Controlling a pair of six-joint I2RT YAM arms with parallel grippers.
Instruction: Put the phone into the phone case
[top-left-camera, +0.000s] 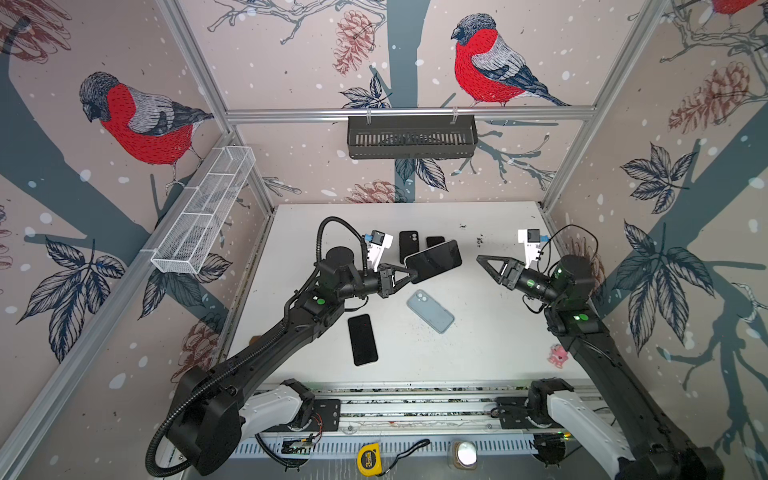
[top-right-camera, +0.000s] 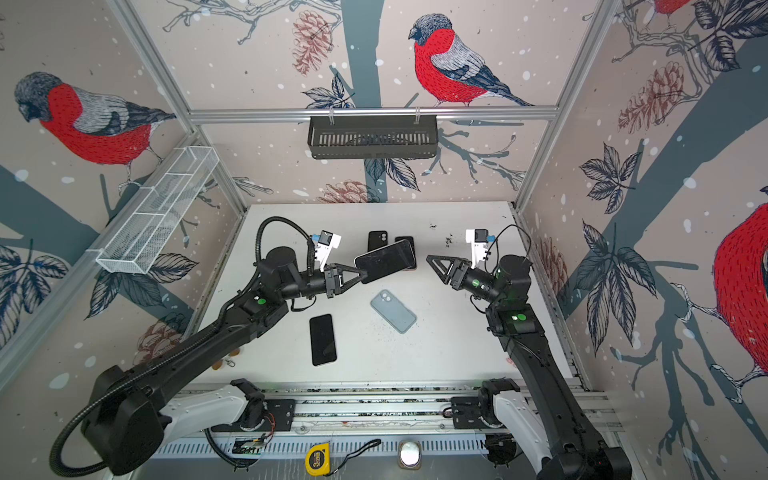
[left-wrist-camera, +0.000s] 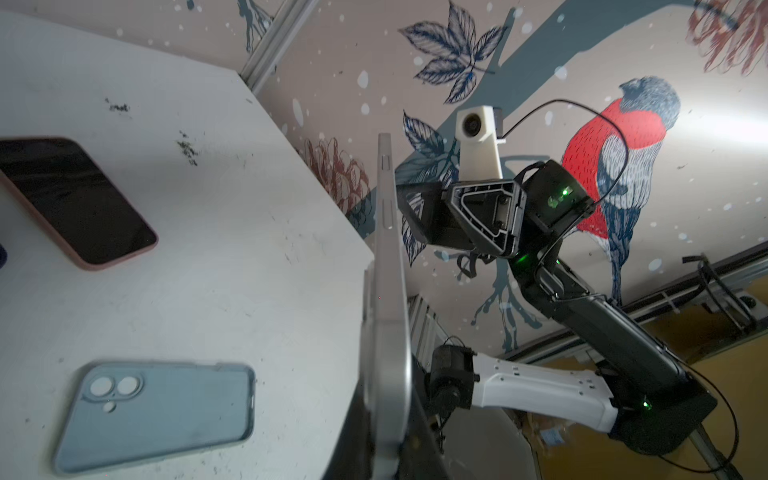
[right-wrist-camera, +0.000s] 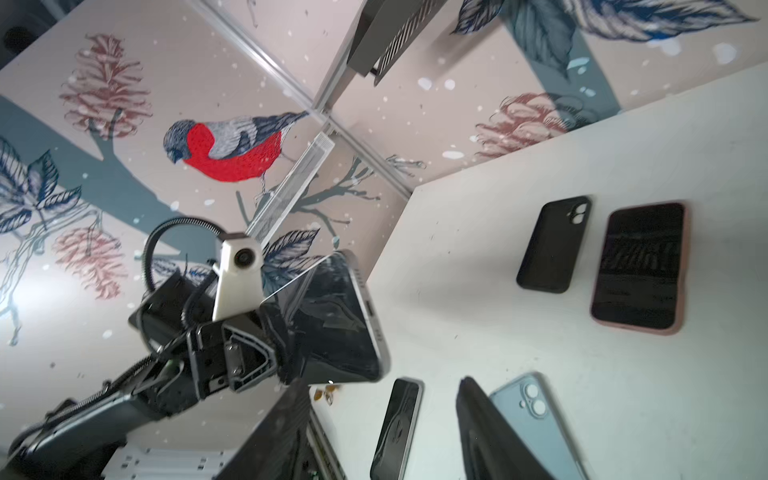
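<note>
Black-screened phone (top-left-camera: 434, 259) aloft and tilted; pale blue case (top-left-camera: 430, 311) flat nearby

- Tape measure (top-left-camera: 368, 459): yellow housing, seen in both top views (top-right-camera: 318, 458) at the front edge of the workcell.
- Marking "3m": printed on the dark round label in the middle of the tape measure's face; legible in both top views.
- No other surface in the four views carries legible text.

bullfinch wallpaper walls (top-left-camera: 291, 62), white table (top-left-camera: 498, 340), black wall basket (top-left-camera: 411, 137)
</note>
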